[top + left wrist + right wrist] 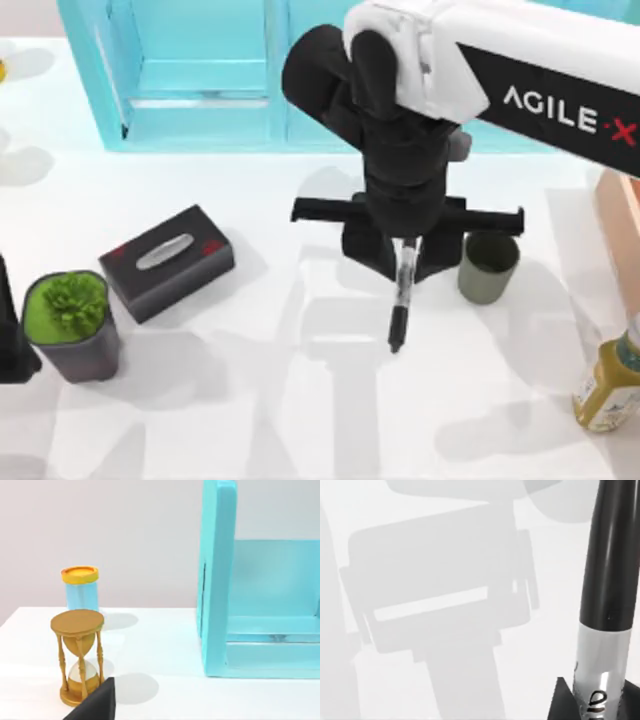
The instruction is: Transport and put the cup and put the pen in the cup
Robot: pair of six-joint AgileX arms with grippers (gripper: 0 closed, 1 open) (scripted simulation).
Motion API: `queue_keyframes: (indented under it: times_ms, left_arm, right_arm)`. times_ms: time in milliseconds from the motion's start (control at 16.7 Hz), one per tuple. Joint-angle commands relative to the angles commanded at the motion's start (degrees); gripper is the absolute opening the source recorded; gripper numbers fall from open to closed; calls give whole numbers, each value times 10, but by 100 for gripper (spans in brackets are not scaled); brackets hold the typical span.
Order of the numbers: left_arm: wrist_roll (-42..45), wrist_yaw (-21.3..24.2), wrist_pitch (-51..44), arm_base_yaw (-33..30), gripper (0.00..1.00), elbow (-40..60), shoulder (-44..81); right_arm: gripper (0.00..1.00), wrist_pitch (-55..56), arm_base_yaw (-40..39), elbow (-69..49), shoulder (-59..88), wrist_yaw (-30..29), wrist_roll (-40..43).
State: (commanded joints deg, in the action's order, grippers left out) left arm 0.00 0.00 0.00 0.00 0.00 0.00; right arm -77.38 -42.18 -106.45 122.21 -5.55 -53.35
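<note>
White tabletop: your right gripper (405,262) pinches the pen (401,298), long axis hanging down, cup (488,267) just right.

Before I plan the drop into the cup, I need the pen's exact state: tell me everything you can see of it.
The pen is a slim black marker with a glossy barrel and a white-silver label band bearing dark print. It hangs roughly upright, tip down, above the white table, clamped near its upper end by the right gripper. It is held left of the olive-grey cup, not yet over it. In the right wrist view the black barrel and band fill the edge.
</note>
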Motion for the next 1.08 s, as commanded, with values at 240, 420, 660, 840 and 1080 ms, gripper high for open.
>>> queue_keyframes:
  times_ms: [240,420,660,840,1080]
  left_arm:
    - [0,0,0,0,100,0,0]
    - [0,0,0,0,100,0,0]
    - [0,0,0,0,100,0,0]
    - [0,0,0,0,100,0,0]
    - [0,0,0,0,100,0,0]
  right_arm:
    - [0,4,3,3,4,-3,2]
    - [0,38,-2,39,9,-29,23]
    - [0,166,-17,110,-11,-99,78]
    - [0,307,-33,176,-41,-170,137]
    - [0,531,-57,281,-91,-276,231]
